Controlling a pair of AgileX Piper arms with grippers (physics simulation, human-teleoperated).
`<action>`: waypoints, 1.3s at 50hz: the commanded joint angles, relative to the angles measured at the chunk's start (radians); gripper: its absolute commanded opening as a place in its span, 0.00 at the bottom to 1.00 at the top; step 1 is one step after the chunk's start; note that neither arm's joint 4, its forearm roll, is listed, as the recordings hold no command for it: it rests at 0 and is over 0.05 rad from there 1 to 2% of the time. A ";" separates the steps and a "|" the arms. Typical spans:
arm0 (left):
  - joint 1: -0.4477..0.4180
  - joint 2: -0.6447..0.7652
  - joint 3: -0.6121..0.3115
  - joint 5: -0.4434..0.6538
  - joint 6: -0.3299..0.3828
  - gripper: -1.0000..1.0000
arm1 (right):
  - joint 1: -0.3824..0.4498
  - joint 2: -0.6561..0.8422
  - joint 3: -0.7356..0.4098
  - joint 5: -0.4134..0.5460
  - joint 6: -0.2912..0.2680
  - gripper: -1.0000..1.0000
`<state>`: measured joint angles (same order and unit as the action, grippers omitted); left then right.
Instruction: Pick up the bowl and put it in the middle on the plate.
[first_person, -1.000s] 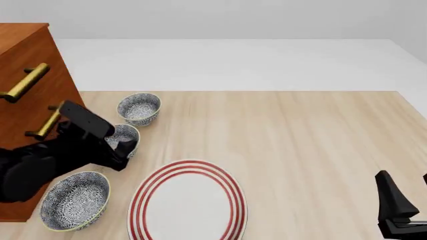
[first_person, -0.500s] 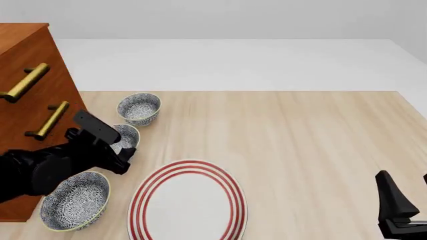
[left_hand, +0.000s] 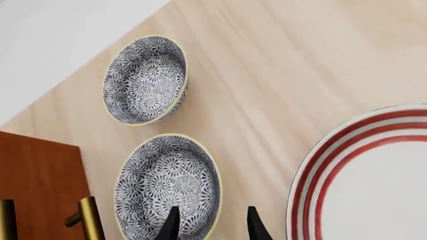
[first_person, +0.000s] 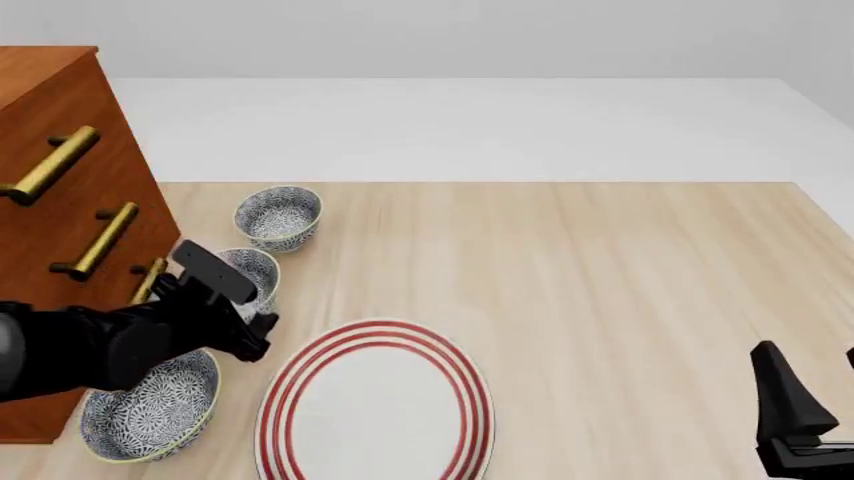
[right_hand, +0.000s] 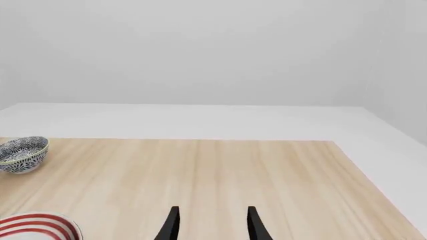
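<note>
The bowl (first_person: 248, 273), the middle of three floral look-alikes, sits on the light wood table (first_person: 601, 270) at about 10 o'clock from the plate (first_person: 375, 405). No writing shows anywhere. The left gripper (left_hand: 212, 226) straddles its plate-side rim, jaws narrowly parted, one finger inside, gripping nothing. Another bowl (first_person: 279, 216) lies beyond, a third (first_person: 147, 402) nearer, beside the wooden cabinet (first_person: 60, 160). Open tabletop stretches toward 3 o'clock. The right gripper (right_hand: 212, 226) hangs parted, empty.

On the desk (first_person: 601, 270), three bowls run along the left beside the cabinet (first_person: 60, 200): far bowl (first_person: 279, 216), middle bowl (first_person: 254, 272), near bowl (first_person: 150, 403); the plate (first_person: 375, 405) lies right of the near bowl
</note>
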<state>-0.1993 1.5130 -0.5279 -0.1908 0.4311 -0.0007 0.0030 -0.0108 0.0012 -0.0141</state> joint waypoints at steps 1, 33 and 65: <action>0.010 0.055 -0.002 -0.025 0.012 1.00 | -0.001 0.002 0.002 0.000 0.007 1.00; 0.034 0.210 -0.012 -0.118 0.048 1.00 | 0.000 0.003 0.004 -0.006 0.002 1.00; -0.045 -0.029 -0.016 0.049 0.043 0.00 | 0.000 0.001 -0.001 0.001 0.002 1.00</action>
<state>-0.2080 1.5773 -0.5359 -0.2064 0.4715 -0.0004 0.0041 -0.0092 -0.0015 -0.0142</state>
